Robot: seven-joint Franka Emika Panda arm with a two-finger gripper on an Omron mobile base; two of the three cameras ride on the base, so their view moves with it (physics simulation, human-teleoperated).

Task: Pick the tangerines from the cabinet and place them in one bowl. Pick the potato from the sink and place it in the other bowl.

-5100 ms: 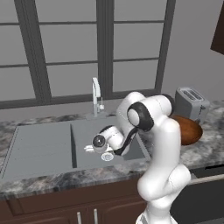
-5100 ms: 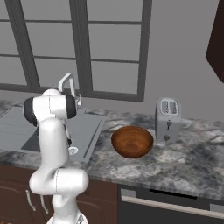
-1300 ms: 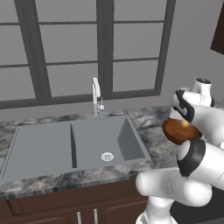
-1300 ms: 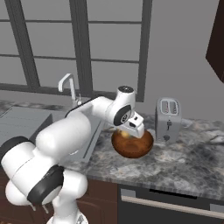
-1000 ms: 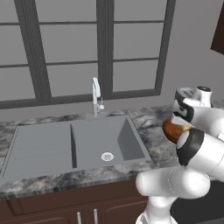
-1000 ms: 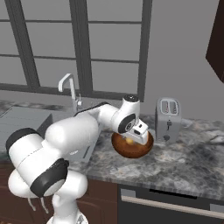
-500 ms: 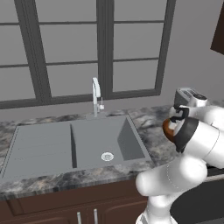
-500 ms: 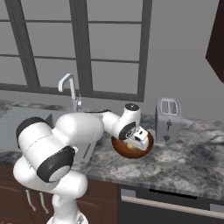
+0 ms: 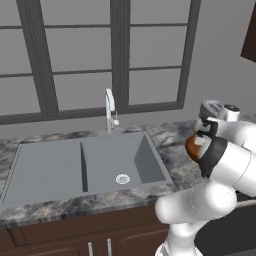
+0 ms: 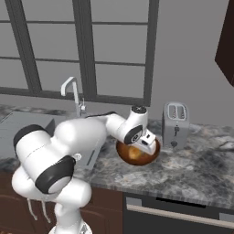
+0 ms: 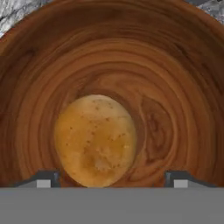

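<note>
In the hand view, the potato [image 11: 95,140] is seen lying on the floor of the wooden bowl [image 11: 175,78], at lower centre-left of the frame. The two fingertips [image 11: 43,178] stand wide apart at the bottom edge, one at either side of the potato; the jaws are released and nothing is clasped between them. Whether the left tip touches the potato cannot be told.

In the right base view, the gripper [image 10: 147,138] is held low over the bowl [image 10: 137,153] at centre frame, on the speckled counter [image 10: 201,169]. A grey toaster [image 10: 176,123] stands just beside the bowl, to its right. The tap [image 10: 71,93] is seen at left of centre, before the window [image 10: 114,45].

In the left base view, the sink [image 9: 85,162] occupies the centre-left, with its round drain [image 9: 122,178] in the right section and the tap [image 9: 110,107] behind it. A part of the bowl [image 9: 192,146] is visible at right, behind the arm. The cabinet [image 9: 249,35] is seen at the upper right corner.
</note>
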